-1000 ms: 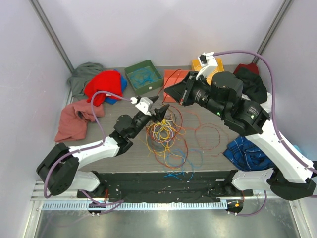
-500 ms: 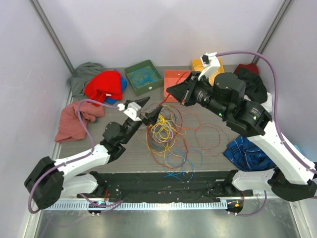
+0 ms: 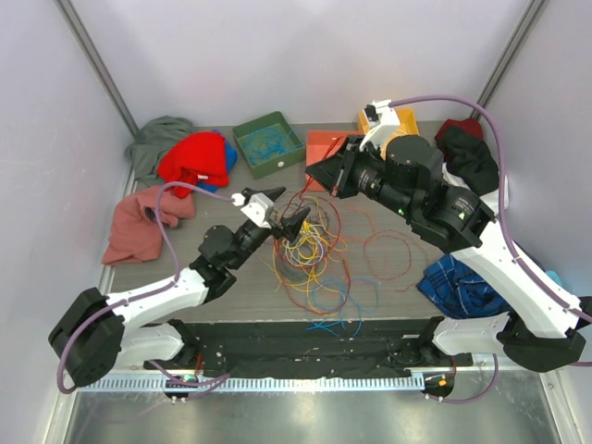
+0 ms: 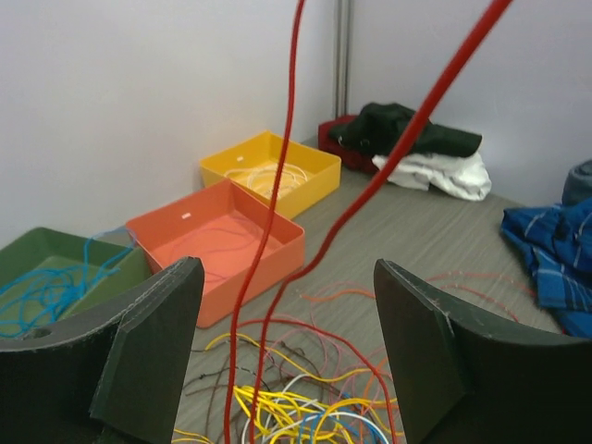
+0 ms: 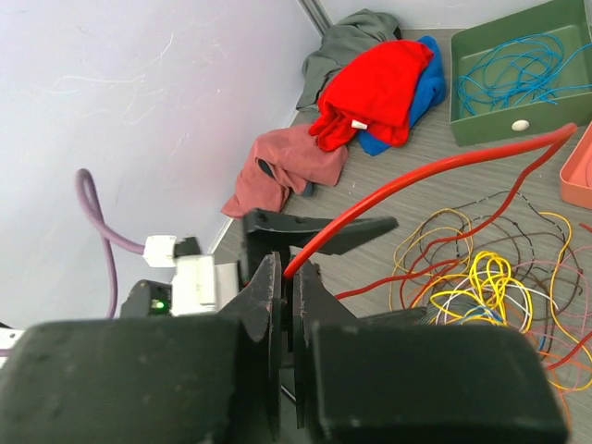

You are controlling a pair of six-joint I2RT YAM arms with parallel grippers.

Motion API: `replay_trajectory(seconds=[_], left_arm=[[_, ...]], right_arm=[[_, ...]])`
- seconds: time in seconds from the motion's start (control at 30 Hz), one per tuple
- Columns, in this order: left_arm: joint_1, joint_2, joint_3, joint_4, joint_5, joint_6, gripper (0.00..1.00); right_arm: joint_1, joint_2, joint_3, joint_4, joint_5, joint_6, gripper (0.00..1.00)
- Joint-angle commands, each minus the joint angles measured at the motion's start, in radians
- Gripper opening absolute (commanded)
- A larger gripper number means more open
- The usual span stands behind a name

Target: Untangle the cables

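Note:
The cables (image 3: 310, 245) lie as a tangle of yellow, orange, red, blue, white and brown wire on the table's middle. My right gripper (image 3: 312, 172) hangs above the tangle's far side, shut on a red cable (image 5: 425, 171) pinched at its fingertips (image 5: 288, 273). From there the red cable drops in two strands (image 4: 277, 231) down to the heap (image 4: 287, 407). My left gripper (image 3: 285, 211) stands open at the tangle's left edge. Both red strands pass between its fingers (image 4: 157, 314) without touching them, and it holds nothing.
At the back stand a green tray (image 3: 268, 143) holding blue wire, an orange tray (image 3: 324, 148) and a yellow tray (image 4: 268, 171). Clothes lie around: red (image 3: 194, 157) and pink (image 3: 139, 222) at the left, blue plaid (image 3: 462, 282) and black (image 3: 467, 153) at the right.
My left gripper has opened wider and shifted about the tangle's left edge, ending with the red strands between its fingers. The right gripper, still shut on the red cable, stayed in place.

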Motion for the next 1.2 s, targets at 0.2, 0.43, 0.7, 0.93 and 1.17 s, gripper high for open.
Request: replay_trajectory(seconds=[0.2,0.43,0.7,0.93,1.17], left_arm=[[-0.004,0.157,0.048,0.093,-0.071,0.025,0.83],[0.022,0.307,0.078,0.197,-0.17,0.016,0.86],[0.052,0.418,0.167,0.229,-0.2,0.025,0.84],[0.058,0.426,0.191,0.208,-0.143,0.0,0.38],[0.055,0.234,0.092,0.14,-0.042,-0.125,0.0]], right_arm=[[0.004,-0.016,0.045,0.051,-0.002,-0.021,0.01],[0.005,-0.011,0.05,0.051,-0.013,-0.019,0.01],[0.004,-0.014,0.043,0.05,-0.022,-0.015,0.01],[0.005,-0.026,0.03,0.05,-0.005,-0.018,0.01],[0.005,-0.032,0.03,0.051,0.029,-0.021,0.01]])
